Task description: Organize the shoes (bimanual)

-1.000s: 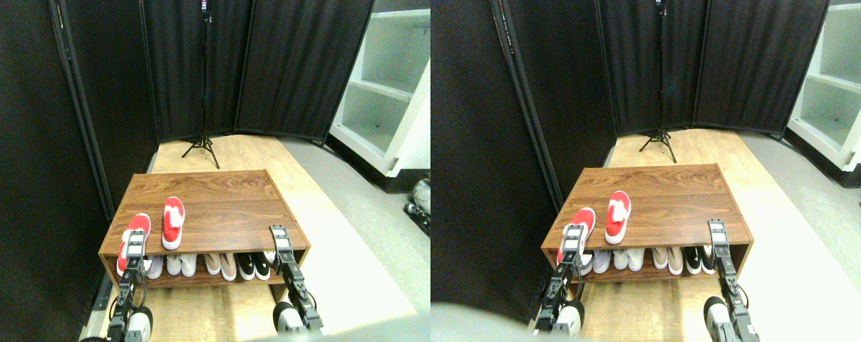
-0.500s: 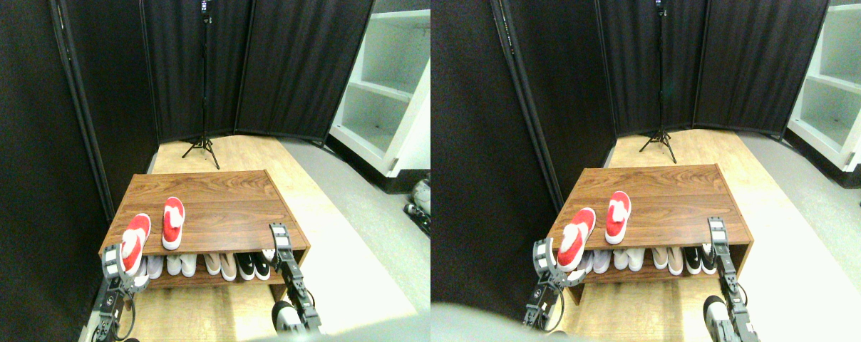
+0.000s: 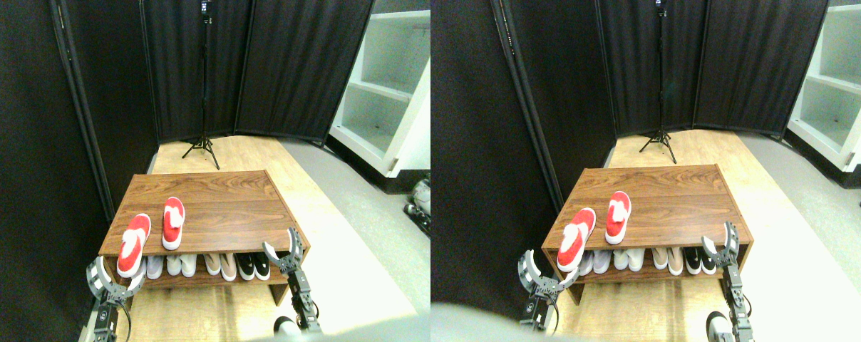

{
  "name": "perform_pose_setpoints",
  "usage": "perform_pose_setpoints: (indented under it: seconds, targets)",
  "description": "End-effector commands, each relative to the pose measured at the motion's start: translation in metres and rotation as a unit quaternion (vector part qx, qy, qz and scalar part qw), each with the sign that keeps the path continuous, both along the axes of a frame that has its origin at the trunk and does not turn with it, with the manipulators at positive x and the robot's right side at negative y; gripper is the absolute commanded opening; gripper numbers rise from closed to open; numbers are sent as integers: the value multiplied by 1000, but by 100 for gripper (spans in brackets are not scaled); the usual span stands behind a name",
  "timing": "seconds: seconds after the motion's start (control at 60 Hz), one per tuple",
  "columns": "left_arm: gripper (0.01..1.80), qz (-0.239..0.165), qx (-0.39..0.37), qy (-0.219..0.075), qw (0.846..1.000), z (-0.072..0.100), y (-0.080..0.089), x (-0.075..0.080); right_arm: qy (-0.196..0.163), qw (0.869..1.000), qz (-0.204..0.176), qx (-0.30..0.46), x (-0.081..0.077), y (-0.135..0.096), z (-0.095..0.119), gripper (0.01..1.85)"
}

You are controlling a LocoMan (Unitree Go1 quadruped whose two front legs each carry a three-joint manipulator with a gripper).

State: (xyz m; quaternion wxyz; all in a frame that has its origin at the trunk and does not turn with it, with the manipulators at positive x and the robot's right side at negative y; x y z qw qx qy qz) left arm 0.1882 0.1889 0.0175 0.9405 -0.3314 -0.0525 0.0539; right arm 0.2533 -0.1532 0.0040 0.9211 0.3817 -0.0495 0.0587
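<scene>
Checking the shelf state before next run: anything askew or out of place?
Yes. The left red shoe sits angled at the front left corner of the wooden shoe rack, its heel overhanging the edge. The right red shoe lies fully on top, farther back. The pair isn't aligned.

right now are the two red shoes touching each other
Apart. The stereo pair view shows bare wood of the shoe rack top between the left red shoe, overhanging the front edge, and the right red shoe.

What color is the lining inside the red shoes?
Red, seen in the stereo pair view inside both red shoes.
</scene>
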Motion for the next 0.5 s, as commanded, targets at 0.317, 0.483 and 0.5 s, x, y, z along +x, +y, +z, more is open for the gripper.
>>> perform_pose_setpoints:
  seconds: [0.317, 0.483, 0.5]
  targets:
    - [119, 40, -236, -16, 971, -10, 21, 11, 12, 981, 5, 193, 3, -4, 2, 56]
    - [147, 50, -248, 0, 967, -21, 27, 15, 22, 980, 7, 195, 4, -1, 0, 61]
    - [151, 49, -244, 4, 969, -22, 27, 15, 23, 980, 12, 199, 4, 0, -1, 62]
